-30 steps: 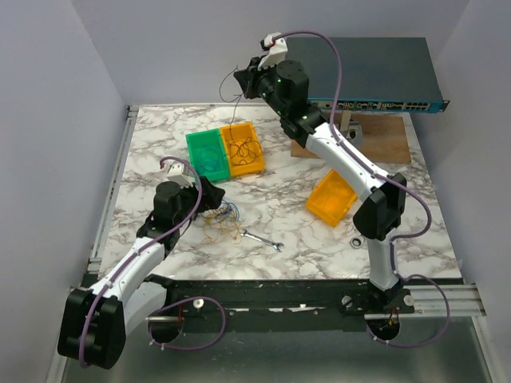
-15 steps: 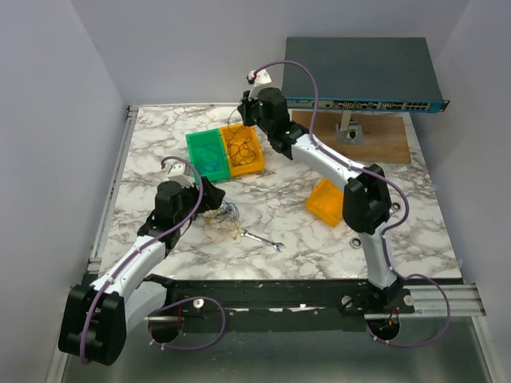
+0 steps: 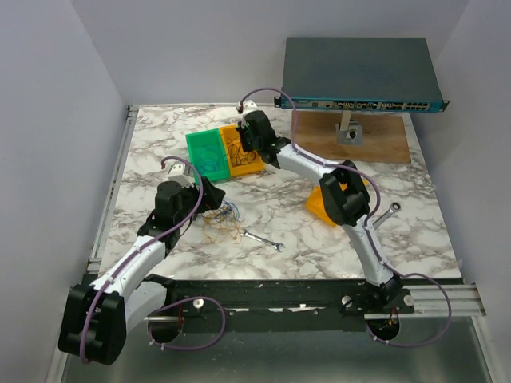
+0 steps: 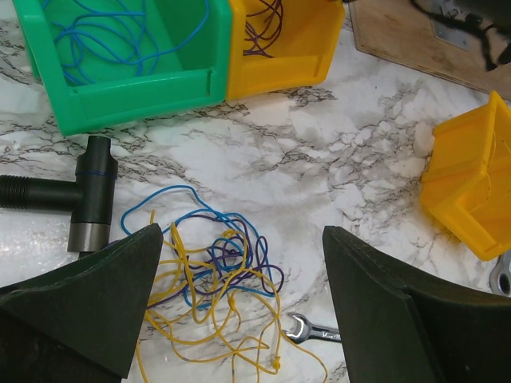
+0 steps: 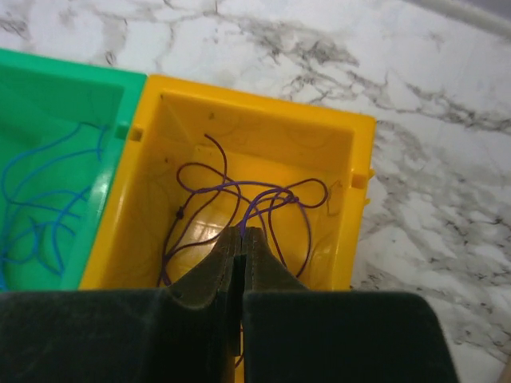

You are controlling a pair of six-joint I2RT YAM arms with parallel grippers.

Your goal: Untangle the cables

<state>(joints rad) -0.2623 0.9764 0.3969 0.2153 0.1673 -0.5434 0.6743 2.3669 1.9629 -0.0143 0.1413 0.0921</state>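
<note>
A tangle of thin blue, yellow and purple cables (image 4: 215,279) lies on the marble table, and it also shows in the top view (image 3: 224,221). My left gripper (image 4: 241,239) is open and empty just above it, with one finger on each side; in the top view it (image 3: 209,196) is at the tangle's left edge. My right gripper (image 5: 242,233) is shut on a purple cable (image 5: 263,191) that lies coiled in the yellow bin (image 5: 255,100). In the top view this gripper (image 3: 243,141) is low over that bin (image 3: 254,164). Blue cable (image 5: 40,207) lies in the green bin (image 5: 64,68).
A small wrench (image 3: 263,239) lies right of the tangle, and a black T-shaped tool (image 4: 89,195) lies left of it. A second yellow bin (image 3: 321,206) stands at an angle at mid-right, with another wrench (image 3: 384,215) beside it. A network switch (image 3: 359,72) stands over a wooden board (image 3: 383,142) at the back right.
My right arm has come down from high at the back to the yellow bin, bringing the purple cable with it. The left arm has not moved.
</note>
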